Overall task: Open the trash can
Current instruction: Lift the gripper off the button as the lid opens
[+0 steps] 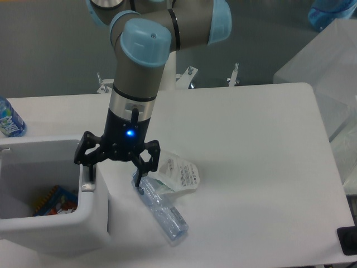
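We find the trash can at the near left corner of the worktop, a boxy white bin whose top looks open already: we can see down into it, where a colourful packet lies at the bottom. The lid panel itself we cannot make out for certain.

Our gripper hangs right over the bin's right-hand rim, fingers spread apart and clamped on nothing. The left finger reaches down by the grey push strip; whether it touches, we cannot tell.

The risk, as we judge it, does not lie with the other finger. It hangs high above a crushed clear bottle lying on the worktop a little way off the bin's wall, its label curled up. A sideways sweep at this height would pass well over that bottle. Pressing off-centre could, though, tip or shove the light bin instead.

A blue-labelled bottle stands well apart at the far left.
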Tool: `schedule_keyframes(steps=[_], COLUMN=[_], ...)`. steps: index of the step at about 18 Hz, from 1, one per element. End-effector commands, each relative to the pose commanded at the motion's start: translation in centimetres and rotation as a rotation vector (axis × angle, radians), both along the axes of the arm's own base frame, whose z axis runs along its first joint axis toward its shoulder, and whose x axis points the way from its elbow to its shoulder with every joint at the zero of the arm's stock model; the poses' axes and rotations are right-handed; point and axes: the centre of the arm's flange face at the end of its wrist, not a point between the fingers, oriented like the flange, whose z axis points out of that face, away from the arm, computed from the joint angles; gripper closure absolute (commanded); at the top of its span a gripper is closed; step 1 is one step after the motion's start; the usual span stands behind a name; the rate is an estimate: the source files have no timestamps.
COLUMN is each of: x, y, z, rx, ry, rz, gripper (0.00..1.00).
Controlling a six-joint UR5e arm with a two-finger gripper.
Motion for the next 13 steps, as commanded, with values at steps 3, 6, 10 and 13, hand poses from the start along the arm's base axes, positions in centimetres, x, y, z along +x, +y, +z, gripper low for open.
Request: schedule_keyframes(steps=[3,6,10,13], x=[0.0,-0.4,-3.7,-5.4], y=[0.0,0.1,-1.2,-2.6], z=[1.2,3.9,6.6,7.0], rx=[0.018,0.070,0.071,0.014], ry=[0.019,0.072,0.180,0.280], rz=[-0.009,-0.007,0.073,0.047], gripper=[0.00,0.00,0.00,0.00])
